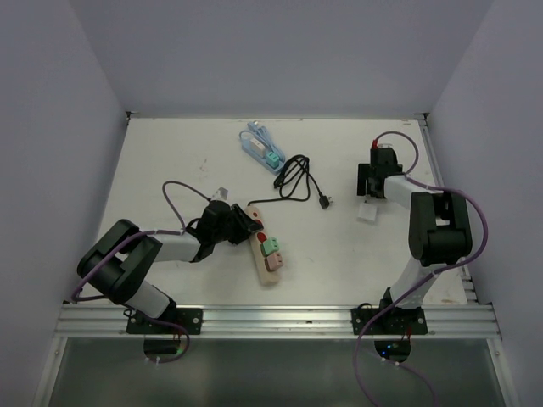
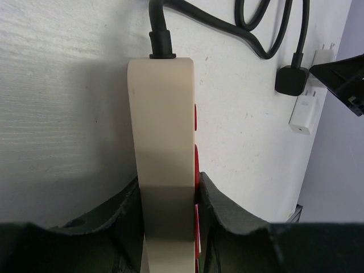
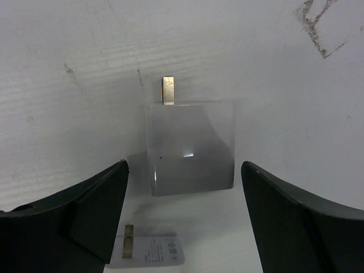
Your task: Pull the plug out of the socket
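Evidently the left gripper (image 2: 169,193) is clenched on the long cream plastic power strip (image 2: 162,125), pinning it against dragging. The right gripper (image 3: 183,170) hangs with jaws spread wide either side of the white cube-shaped plug (image 3: 190,148), which lies loose on the white table (image 3: 68,57), well apart from the strip. Probably this is the task's plug, though green and pink adapters (image 1: 271,248) sit in the strip.

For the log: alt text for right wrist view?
A white charger plug lies on the table between the right gripper's open fingers, touching neither, one metal prong pointing away. A second plug shows at the bottom edge.
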Motion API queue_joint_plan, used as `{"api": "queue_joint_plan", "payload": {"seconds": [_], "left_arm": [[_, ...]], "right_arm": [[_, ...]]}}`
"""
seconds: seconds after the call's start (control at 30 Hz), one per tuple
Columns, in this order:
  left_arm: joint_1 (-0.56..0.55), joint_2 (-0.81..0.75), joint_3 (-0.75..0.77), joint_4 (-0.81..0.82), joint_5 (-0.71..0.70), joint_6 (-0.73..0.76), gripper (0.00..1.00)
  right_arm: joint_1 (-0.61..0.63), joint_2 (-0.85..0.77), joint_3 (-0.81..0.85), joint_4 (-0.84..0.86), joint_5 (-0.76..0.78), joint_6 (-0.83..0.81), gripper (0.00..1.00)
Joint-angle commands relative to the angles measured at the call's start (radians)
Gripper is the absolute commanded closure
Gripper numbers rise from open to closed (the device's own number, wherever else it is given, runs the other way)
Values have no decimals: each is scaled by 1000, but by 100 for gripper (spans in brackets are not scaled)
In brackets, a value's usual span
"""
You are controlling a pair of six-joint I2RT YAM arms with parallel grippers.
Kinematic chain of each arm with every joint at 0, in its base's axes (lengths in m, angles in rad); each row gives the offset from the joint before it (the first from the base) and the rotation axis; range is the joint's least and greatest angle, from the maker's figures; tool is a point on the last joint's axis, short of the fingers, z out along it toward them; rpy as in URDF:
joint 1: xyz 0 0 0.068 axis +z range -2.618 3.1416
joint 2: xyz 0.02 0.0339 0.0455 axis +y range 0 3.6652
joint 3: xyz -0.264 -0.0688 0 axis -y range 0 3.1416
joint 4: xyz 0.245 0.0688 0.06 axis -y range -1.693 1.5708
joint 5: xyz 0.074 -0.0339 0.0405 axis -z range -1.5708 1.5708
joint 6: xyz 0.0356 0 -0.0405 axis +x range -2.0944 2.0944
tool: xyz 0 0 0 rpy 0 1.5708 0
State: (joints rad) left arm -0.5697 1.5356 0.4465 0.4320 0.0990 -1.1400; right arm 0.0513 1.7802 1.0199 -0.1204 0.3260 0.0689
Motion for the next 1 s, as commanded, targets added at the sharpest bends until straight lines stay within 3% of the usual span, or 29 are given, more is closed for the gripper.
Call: {"api": "queue_joint_plan", "payload": {"seconds": [0.0,0.2,0.37,0.57,0.7,0.97], "left_arm": [[8,35,-63,-211,-55,85,100],[8,31,-66,-208,-51,85,100],[8,41,-60,-202,-44,82,100],[8,31,-35,-223,-51,86,100],[8,21,-28,-240,-56,86,100],[8,3,-22,-253,-65,82,100]], "right_arm": [[-4,-51,-3,-42,-31,-1,15],[-2,-194,37,-145,-132,78,10],[42,-307,43,-217,-426,192,8],[274,-366,32,-292,-562,298,10],[425,-377,-23,-243,-633,474,16],[558,-346,-118,-145,-719,574,20]]}}
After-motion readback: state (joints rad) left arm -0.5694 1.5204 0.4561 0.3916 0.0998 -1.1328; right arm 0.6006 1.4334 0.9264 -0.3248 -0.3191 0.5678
